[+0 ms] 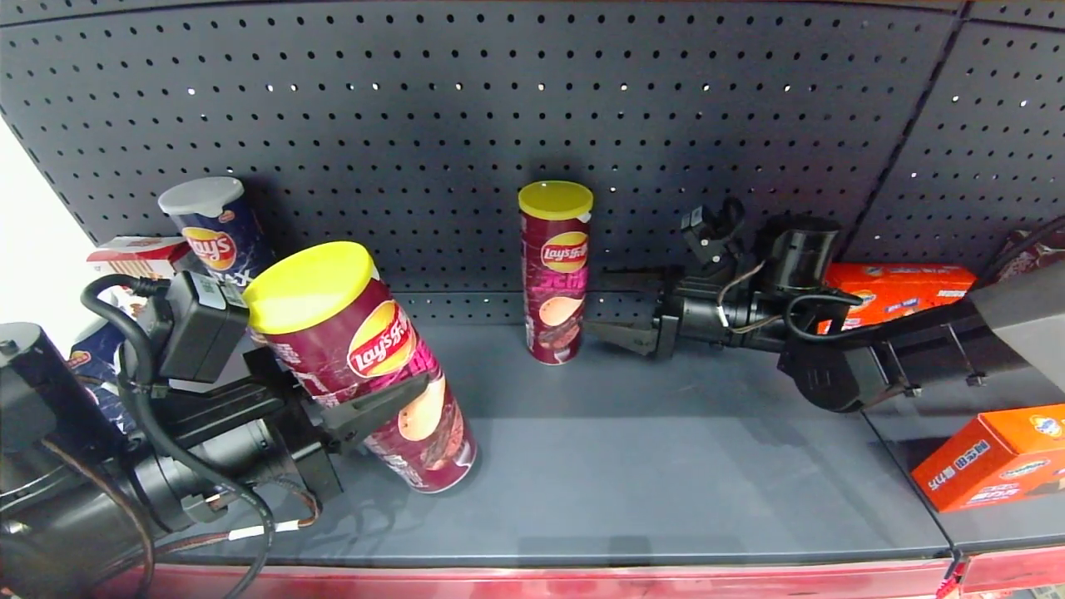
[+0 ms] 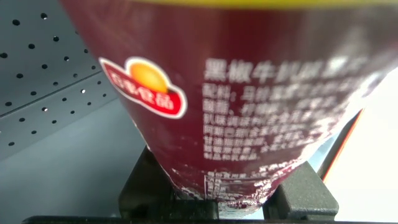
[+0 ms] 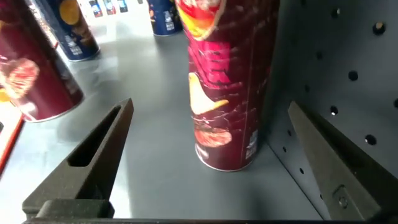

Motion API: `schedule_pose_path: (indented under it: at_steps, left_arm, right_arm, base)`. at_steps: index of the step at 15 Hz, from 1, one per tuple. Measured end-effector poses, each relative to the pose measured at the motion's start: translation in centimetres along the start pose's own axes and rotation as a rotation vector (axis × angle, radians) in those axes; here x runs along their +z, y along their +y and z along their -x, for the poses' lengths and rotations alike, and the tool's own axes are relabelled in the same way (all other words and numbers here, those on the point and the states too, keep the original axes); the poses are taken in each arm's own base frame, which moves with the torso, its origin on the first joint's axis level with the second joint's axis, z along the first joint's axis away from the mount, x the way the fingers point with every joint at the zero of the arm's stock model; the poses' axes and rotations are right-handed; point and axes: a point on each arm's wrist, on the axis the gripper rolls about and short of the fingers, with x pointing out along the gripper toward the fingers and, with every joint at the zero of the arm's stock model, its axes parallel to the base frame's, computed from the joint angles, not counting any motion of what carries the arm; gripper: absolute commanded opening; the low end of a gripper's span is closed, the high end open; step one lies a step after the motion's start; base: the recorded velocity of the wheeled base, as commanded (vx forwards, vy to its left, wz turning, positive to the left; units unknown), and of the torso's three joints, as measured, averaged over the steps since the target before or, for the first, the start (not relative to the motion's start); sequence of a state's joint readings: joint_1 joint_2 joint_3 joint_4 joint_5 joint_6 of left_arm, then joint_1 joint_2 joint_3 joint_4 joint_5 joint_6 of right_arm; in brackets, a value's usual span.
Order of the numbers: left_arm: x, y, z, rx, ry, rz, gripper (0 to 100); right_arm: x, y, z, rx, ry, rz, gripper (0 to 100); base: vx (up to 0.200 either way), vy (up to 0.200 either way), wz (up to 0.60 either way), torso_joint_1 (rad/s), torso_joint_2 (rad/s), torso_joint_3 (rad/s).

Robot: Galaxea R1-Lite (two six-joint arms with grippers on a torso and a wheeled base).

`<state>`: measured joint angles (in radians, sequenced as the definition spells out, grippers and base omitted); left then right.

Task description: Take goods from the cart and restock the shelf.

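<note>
Grey shelf deck [image 1: 666, 466] with pegboard back [image 1: 499, 100] carries the upright can [image 1: 555, 274]. Left of it, the left gripper [image 1: 366, 399] clamps a tilted can [image 1: 366, 333]. Right of it is the right gripper [image 1: 620, 308], fingers spread wide.

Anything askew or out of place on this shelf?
Only the maroon can in the left gripper: it leans steeply, not yet upright. The other maroon can stands straight by the pegboard, the open right gripper beside it.

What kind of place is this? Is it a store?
Most likely a store aisle: a dark shelf with a pegboard back, chip cans standing on it, and orange boxes farther along. The left gripper holds another chip can.
</note>
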<state>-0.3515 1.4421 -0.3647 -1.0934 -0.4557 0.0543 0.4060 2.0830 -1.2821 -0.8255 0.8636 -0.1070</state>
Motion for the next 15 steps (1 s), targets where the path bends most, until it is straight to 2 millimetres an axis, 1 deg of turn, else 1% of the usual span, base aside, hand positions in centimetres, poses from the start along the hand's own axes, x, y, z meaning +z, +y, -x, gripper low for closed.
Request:
schedule_pose_path:
  at_steps: [5, 10, 15]
  left_arm:
    - [-0.1, 0.0, 0.1, 0.0, 0.005, 0.003, 0]
    - [-0.2, -0.1, 0.2, 0.003, 0.008, 0.005, 0]
    - [-0.7, -0.2, 0.5, 0.002, 0.026, 0.013, 0]
  right_arm:
    - [-1.3, -0.6, -1.4, 0.014, 0.003, -0.006, 100]
    - [-2.4, -0.9, -3.5, 0.043, -0.003, -0.004, 100]
    - [-3.6, -1.3, -4.5, 0.045, 0.002, -0.011, 100]
  base:
    - [0.0, 0.0, 0.0, 0.0, 0.0, 0.0]
    - [0.0, 0.0, 0.0, 0.0, 0.0, 0.0]
    - [0.0, 0.0, 0.0, 0.0, 0.0, 0.0]
